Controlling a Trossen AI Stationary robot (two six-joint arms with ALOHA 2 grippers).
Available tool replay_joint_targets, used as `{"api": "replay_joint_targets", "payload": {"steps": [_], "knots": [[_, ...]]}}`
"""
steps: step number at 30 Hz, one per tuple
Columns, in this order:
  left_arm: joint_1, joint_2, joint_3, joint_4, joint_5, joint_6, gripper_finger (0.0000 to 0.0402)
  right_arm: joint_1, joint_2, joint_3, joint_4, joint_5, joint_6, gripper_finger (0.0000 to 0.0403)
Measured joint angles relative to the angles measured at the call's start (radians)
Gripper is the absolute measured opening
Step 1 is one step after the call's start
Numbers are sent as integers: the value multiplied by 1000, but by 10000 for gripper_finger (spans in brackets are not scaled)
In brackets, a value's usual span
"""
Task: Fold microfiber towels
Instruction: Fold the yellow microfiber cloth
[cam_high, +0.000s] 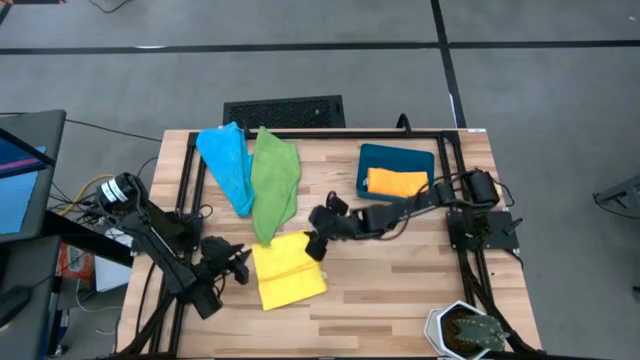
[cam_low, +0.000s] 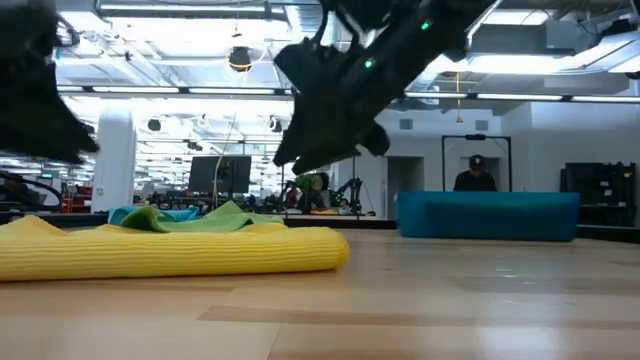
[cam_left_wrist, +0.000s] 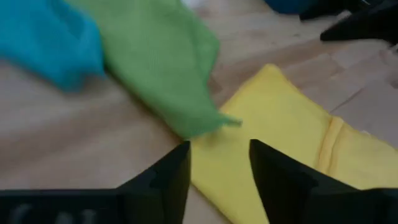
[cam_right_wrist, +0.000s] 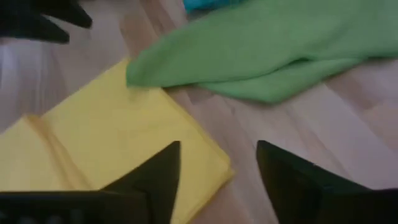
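Observation:
A yellow towel, folded into a flat rectangle, lies on the wooden table near its front edge. A green towel and a light blue towel lie crumpled side by side behind it; the green one's near tip rests on the yellow towel's far corner. An orange towel lies folded in the teal bin. My left gripper stands open just left of the yellow towel. My right gripper stands open above its right edge, raised clear of it in the low view.
The teal bin stands at the back right of the table. A potted plant sits at the front right corner. Black frame rails run along the table's back and sides. Bare wood lies right of the yellow towel.

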Motion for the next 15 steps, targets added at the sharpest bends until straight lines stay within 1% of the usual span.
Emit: {"api": "replay_joint_targets", "payload": {"steps": [3,5,7,9,12,15], "knots": [[18,1,-109,259,-2,17,187,-50,23,-2,-5,-91,-8,264],[35,1,-176,417,-4,51,198,-71,63,4,40,-123,-15,280],[59,0,-219,530,-2,105,202,-85,83,-3,22,-133,-16,285],[92,0,-242,573,35,168,204,-89,107,6,54,-139,-16,285],[154,0,-247,550,94,252,205,-91,146,5,65,-140,-15,286],[212,-2,-245,547,118,326,205,-91,169,6,87,-143,-9,286]]}}
